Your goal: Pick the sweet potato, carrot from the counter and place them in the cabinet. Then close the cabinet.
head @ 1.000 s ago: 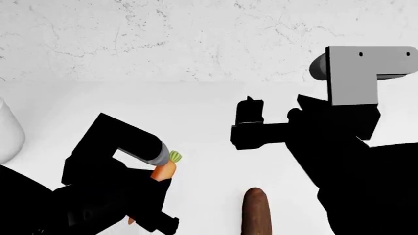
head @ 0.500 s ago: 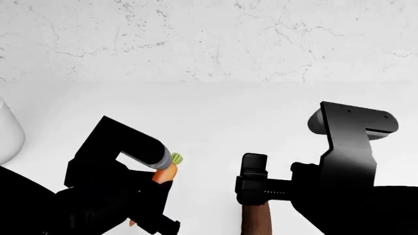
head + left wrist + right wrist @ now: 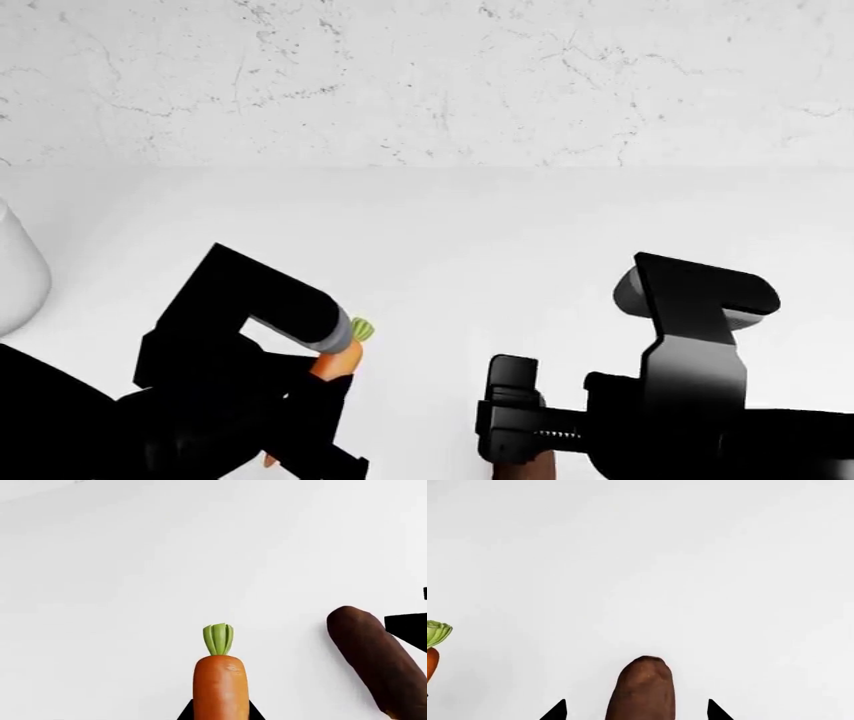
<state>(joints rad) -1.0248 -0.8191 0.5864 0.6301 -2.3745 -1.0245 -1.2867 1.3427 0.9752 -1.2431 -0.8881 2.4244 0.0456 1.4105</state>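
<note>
The orange carrot [image 3: 220,685], green stub forward, sits between the fingers of my left gripper [image 3: 220,712], which press on both its sides. In the head view that carrot [image 3: 336,360] pokes out of the left gripper [image 3: 320,400] at lower left. The brown sweet potato [image 3: 642,690] lies on the white counter [image 3: 694,580], and my right gripper [image 3: 637,711] stands open astride it, with a gap on each side. In the head view the right gripper [image 3: 514,410] covers most of the sweet potato [image 3: 523,468]. The cabinet is out of view.
A marbled white wall [image 3: 427,80] closes off the back of the counter [image 3: 441,240]. A rounded white object [image 3: 16,270] stands at the far left edge. From the left wrist the sweet potato [image 3: 377,665] lies just beside the carrot.
My right arm has come down and back toward the counter's near side, ending over the sweet potato and hiding most of it. The left gripper still holds the carrot, barely shifted.
</note>
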